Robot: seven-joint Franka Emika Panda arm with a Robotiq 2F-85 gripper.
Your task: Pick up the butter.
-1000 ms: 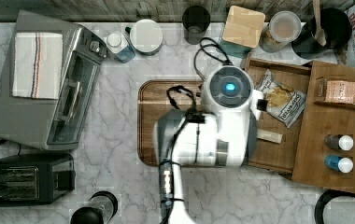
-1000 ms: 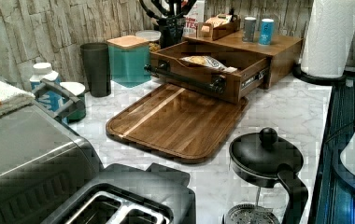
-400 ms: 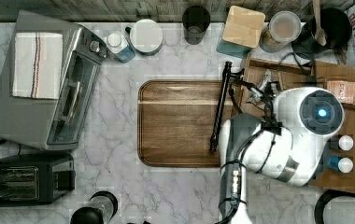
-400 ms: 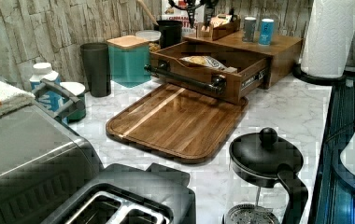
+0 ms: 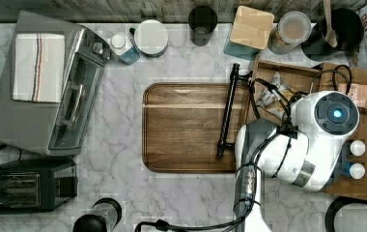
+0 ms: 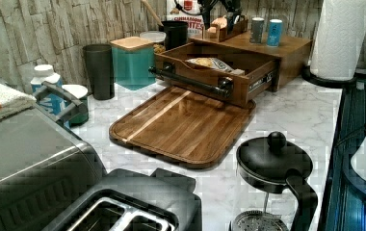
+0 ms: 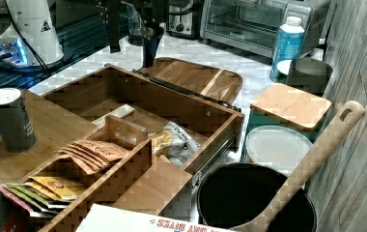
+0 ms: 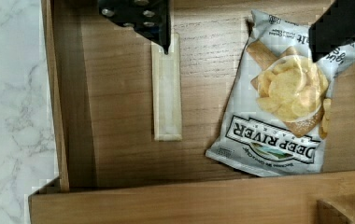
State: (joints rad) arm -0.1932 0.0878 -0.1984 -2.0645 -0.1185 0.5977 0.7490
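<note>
1. Pale cream and paper-wrapped, the butter [image 8: 167,88] is seen lying flat on the wooden floor of the open drawer [image 8: 119,154], apart from the drawer's walls; in the right view it shows as a light stick [image 7: 119,114] on the drawer floor.
2. The gripper [image 8: 245,21] is held above the drawer with its fingers spread wide and nothing between them, as judged from the wrist view.
3. One dark finger [image 8: 140,16] is seen directly over one end of the butter, overlapping it in the wrist view; the other finger [image 8: 341,21] stands over the far corner of the snack bag [image 8: 283,98].
4. The butter's long axis is seen to run across the line joining the two fingers, so a closing stroke would meet its long sides, which is judged favourable.
5. The stick is not centred in the gap: it lies under the one finger, with the snack bag occupying most of the space between the two.
6. A sideways shift toward the butter is therefore judged necessary before descent, so that the stick falls midway between the fingers and the bag is left outside them.
7. Without that shift, a finger would likely be brought down onto the butter and the bag caught.
</note>
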